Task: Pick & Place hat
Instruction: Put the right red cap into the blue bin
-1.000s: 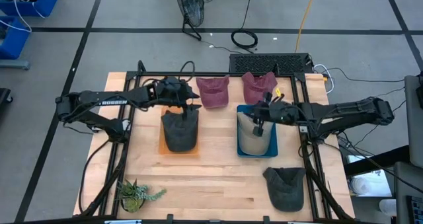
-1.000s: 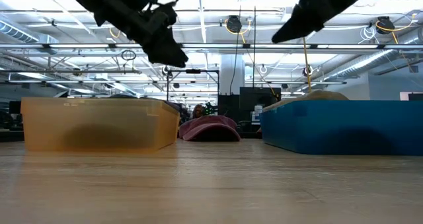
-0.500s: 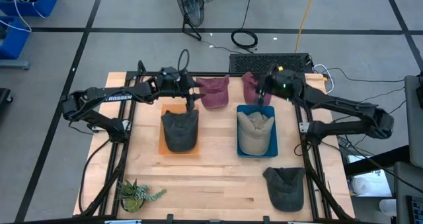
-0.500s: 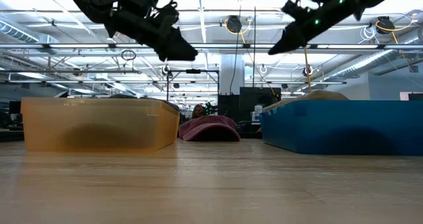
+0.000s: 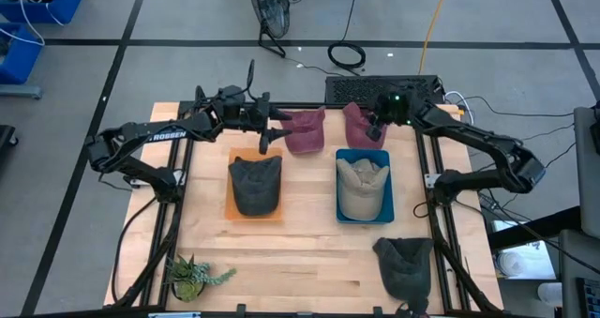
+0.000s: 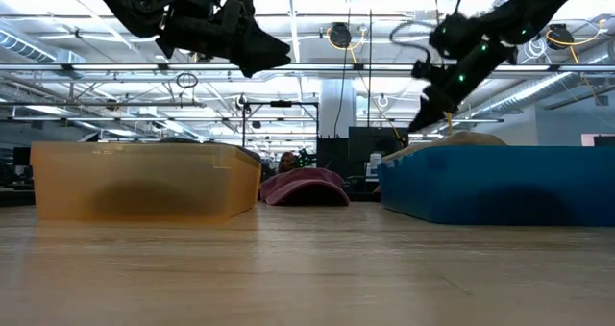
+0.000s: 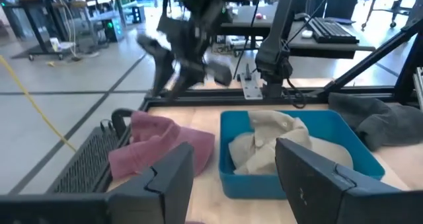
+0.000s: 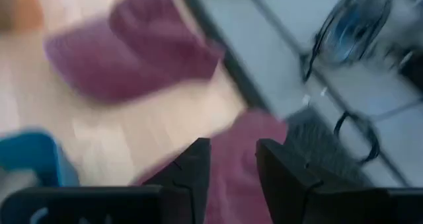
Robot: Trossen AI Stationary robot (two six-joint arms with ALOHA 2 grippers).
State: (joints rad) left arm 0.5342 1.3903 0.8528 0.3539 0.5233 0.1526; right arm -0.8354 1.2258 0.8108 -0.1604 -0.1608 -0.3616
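Two maroon hats lie flat near the table's far edge: the left one [image 5: 302, 130] and the right one [image 5: 361, 123]. My left gripper [image 5: 267, 136] hovers open just left of the left maroon hat [image 7: 158, 145], high above the table [image 6: 274, 55]. My right gripper [image 5: 375, 128] is open over the right maroon hat [image 8: 241, 151] and close above it [image 6: 423, 122]. A dark grey hat [image 5: 255, 185] lies in the orange tray [image 5: 234, 215]. A beige hat [image 5: 364, 189] lies in the blue tray [image 5: 341, 215].
Another dark grey hat [image 5: 405, 266] lies near the table's near right corner. A small potted plant [image 5: 192, 276] stands at the near left corner. A black keyboard [image 5: 382, 88] sits beyond the far edge. Bare wood lies between and in front of the trays.
My left gripper has moved from over the orange tray toward the far edge and risen, stopping beside the left maroon hat. My right gripper has swung from over the blue tray to the far edge, then dropped toward the right maroon hat. Both tray hats stayed put.
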